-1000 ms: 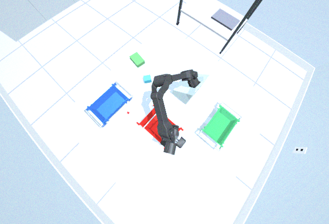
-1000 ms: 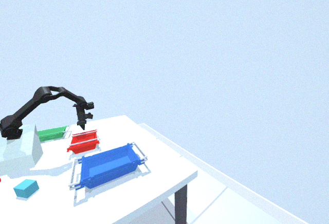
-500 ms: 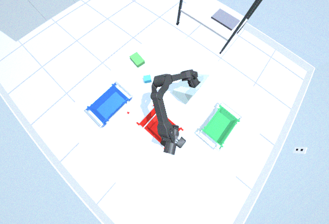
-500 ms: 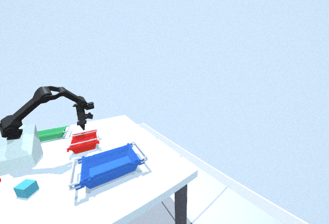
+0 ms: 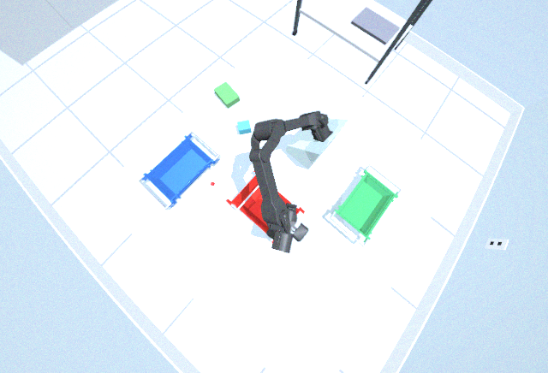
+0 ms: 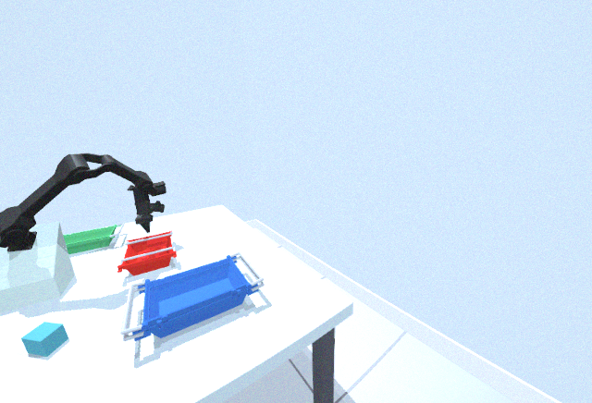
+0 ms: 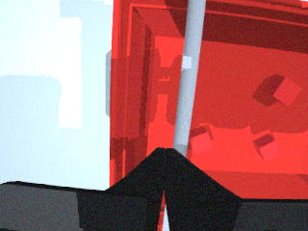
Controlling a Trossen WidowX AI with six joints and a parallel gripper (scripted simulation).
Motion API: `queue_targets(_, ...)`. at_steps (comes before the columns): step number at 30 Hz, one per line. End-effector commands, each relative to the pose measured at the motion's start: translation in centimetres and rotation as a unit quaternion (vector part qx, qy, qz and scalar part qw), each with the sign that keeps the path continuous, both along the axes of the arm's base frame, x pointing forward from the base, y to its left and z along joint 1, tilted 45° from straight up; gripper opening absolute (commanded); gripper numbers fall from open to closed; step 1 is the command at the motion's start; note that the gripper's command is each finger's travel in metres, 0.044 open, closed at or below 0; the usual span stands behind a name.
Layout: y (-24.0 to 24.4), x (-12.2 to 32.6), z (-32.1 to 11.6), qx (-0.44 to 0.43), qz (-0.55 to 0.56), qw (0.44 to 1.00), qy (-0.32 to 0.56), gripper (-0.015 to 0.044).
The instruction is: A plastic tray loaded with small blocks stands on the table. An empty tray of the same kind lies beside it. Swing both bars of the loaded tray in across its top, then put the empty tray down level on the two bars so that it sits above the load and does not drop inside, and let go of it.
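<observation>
The red tray [image 5: 245,191] [image 6: 150,264] [image 7: 120,96] holds several small red blocks [image 7: 289,91]. Its near bar [image 5: 247,196] [image 6: 148,253] lies across the top. The other bar [image 6: 150,238] [image 7: 192,53] also lies inside the end rim, over the tray. My gripper [image 6: 147,230] [image 7: 164,156] is shut with its fingertips together and nothing between them; it points down above that far end, and its fingers hide part of the bar in the wrist view. The blue tray [image 5: 183,169] [image 6: 201,298] and the green tray [image 5: 365,203] [image 6: 91,240] are empty, with bars swung outward.
A small red piece [image 5: 212,183] lies between the blue and red trays. A teal block [image 5: 243,127] [image 6: 45,338] and a green block [image 5: 226,94] lie farther back. A pale translucent block shape [image 6: 33,269] surrounds the arm's base.
</observation>
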State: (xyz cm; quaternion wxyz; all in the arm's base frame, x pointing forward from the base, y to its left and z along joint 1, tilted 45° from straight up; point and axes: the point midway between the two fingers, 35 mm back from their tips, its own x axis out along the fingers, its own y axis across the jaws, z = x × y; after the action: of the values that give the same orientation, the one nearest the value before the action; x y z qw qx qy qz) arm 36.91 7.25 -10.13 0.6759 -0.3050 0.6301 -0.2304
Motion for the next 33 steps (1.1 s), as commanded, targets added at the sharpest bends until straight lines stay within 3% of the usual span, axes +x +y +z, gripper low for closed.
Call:
queue_targets(1, 0.0, 0.0, 0.0, 0.0, 0.0, 1.0, 0.0, 0.0)
queue_targets(17, 0.0, 0.0, 0.0, 0.0, 0.0, 1.0, 0.0, 0.0)
queue_targets(26, 1.2, 0.2, 0.9, 0.002, 0.0, 1.0, 0.0, 0.0236)
queue_targets(33, 8.3, -0.5, 7.9, 0.005, 0.001, 1.0, 0.001, 0.042)
